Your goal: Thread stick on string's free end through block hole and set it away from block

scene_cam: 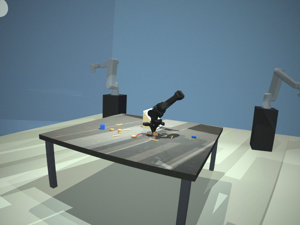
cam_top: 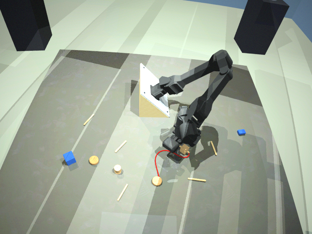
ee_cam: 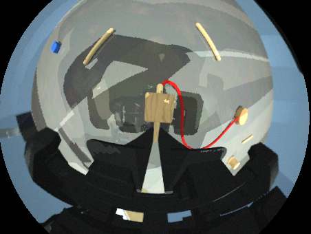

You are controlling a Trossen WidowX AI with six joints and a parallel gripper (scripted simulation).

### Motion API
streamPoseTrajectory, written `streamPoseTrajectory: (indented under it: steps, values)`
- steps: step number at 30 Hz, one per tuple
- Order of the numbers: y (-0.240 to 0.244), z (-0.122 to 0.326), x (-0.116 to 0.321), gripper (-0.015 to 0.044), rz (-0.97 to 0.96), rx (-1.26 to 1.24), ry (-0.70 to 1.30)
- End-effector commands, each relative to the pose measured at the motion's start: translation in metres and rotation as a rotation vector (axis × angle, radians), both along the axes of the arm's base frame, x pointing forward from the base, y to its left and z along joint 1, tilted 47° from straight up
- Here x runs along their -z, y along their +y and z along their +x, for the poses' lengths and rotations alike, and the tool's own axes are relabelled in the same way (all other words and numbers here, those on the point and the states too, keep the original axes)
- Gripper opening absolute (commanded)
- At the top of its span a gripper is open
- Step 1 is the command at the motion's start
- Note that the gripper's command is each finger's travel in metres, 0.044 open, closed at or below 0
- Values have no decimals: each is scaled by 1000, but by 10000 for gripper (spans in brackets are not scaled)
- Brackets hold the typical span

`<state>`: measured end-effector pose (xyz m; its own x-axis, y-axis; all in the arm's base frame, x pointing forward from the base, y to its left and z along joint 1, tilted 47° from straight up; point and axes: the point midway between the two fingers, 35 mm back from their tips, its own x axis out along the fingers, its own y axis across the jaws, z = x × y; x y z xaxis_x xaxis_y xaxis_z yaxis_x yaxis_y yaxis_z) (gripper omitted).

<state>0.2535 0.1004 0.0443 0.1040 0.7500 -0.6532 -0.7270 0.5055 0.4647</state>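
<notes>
A robotics lab, with grey arms (scene_cam: 111, 73) (scene_cam: 275, 84) on black pedestals (scene_cam: 114, 105) (scene_cam: 263, 128) around a table (cam_top: 83, 100) (scene_cam: 116, 158).

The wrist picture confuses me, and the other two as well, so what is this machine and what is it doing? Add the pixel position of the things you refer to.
It's a single black robot arm. One picture looks down from above, one from beside the table (cam_top: 75, 214) (scene_cam: 116, 154), one from the arm's wrist. Around lie loose sticks, round wooden pieces and blue blocks. Its gripper (cam_top: 179, 151) (scene_cam: 153, 133) (ee_cam: 155, 130) is closed on a thin stick (ee_cam: 156, 132) poking through a wooden block (cam_top: 184, 149) (scene_cam: 155, 133) (ee_cam: 159, 107). A red string (cam_top: 155, 161) (scene_cam: 143, 133) (ee_cam: 182, 117) runs from the stick's far end to a button (cam_top: 156, 180) (scene_cam: 133, 136) (ee_cam: 241, 115).
</notes>
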Motion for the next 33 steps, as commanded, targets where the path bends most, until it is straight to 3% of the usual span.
streamPoseTrajectory:
  steps: [1, 33]
  values:
    - [-3, -5, 4, 0, 0, 1, 2]
    - [-20, -23, 24, 0, 5, 85, 96]
